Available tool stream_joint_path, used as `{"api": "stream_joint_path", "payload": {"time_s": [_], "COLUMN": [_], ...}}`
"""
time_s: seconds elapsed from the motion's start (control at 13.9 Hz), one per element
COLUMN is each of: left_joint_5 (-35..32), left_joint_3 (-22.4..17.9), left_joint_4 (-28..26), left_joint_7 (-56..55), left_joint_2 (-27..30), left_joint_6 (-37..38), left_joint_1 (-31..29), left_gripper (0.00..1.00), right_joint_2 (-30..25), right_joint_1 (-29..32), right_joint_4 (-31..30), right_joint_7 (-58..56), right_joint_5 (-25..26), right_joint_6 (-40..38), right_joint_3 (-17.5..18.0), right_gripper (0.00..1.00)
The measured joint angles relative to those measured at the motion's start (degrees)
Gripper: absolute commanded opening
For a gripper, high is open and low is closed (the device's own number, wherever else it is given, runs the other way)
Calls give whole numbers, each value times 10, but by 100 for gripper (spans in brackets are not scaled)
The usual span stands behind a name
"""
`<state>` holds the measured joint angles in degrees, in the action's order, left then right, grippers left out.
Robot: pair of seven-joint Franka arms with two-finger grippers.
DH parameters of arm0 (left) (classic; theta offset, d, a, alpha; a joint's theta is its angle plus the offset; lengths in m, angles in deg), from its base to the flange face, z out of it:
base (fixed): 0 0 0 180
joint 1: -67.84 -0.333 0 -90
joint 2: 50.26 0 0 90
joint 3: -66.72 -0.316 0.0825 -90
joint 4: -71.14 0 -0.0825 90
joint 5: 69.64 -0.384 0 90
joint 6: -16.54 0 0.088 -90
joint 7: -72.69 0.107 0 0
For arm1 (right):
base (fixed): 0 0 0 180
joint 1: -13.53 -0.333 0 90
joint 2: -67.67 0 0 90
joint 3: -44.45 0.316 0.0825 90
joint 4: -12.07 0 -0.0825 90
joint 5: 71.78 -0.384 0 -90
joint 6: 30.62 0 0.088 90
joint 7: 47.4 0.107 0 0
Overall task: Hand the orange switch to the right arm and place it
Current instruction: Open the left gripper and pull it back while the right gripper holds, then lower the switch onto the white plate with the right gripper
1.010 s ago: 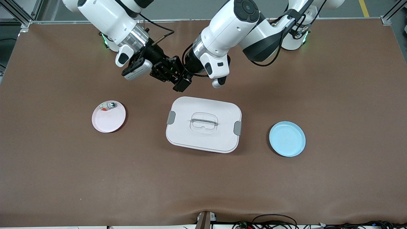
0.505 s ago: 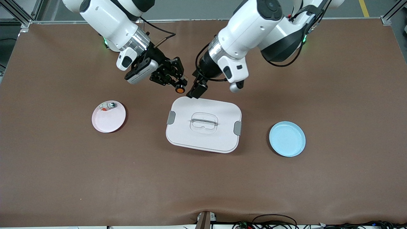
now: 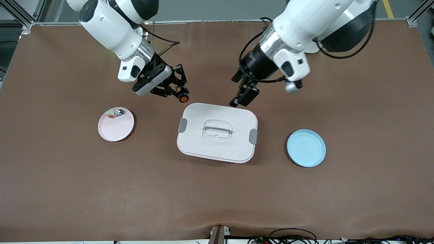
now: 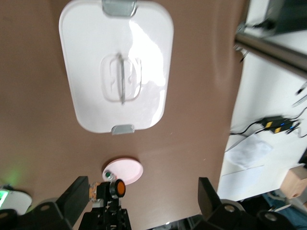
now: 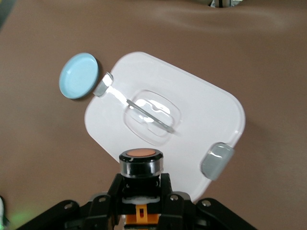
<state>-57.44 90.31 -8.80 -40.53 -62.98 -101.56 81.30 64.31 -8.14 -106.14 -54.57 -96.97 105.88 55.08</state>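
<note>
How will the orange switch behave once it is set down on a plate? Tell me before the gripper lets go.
The orange switch, shut in the right gripper, has a round barrel, so it may roll on its side. It looks rigid and probably light. Its glossy cap could slide on the smooth pink plate.

Glossy white plastic lid; matt brown table mat; orange switch cap glossy.
</note>
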Motion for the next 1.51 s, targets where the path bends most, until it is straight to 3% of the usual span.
{"api": "stream_joint_path", "payload": {"time_s": [0.22, 0.5, 0.87, 1.23, 1.51], "left_joint_5": [-50, -64, -64, -64, -64], "left_joint_3": [0, -1, -1, -2, -3], "left_joint_4": [0, 0, 0, -1, -2], "left_joint_7": [1, 54, 158, 311, 478], "left_joint_2": [23, 43, 68, 70, 70], "left_joint_6": [23, 93, 151, 201, 235], "left_joint_1": [-17, -48, -89, -149, -190], "left_gripper": [100, 100, 100, 100, 100], "right_joint_2": [0, -4, -6, -6, -4], "right_joint_1": [31, 91, 179, 210, 235], "right_joint_4": [1, 3, 4, -13, -72], "right_joint_7": [-66, -239, -470, -566, -643], "right_joint_5": [37, 95, 112, 166, 175], "right_joint_6": [-82, -149, -207, -216, -147], "right_joint_3": [-1, -2, -5, -5, -5], "right_gripper": [0, 0, 0, 0, 0]}}
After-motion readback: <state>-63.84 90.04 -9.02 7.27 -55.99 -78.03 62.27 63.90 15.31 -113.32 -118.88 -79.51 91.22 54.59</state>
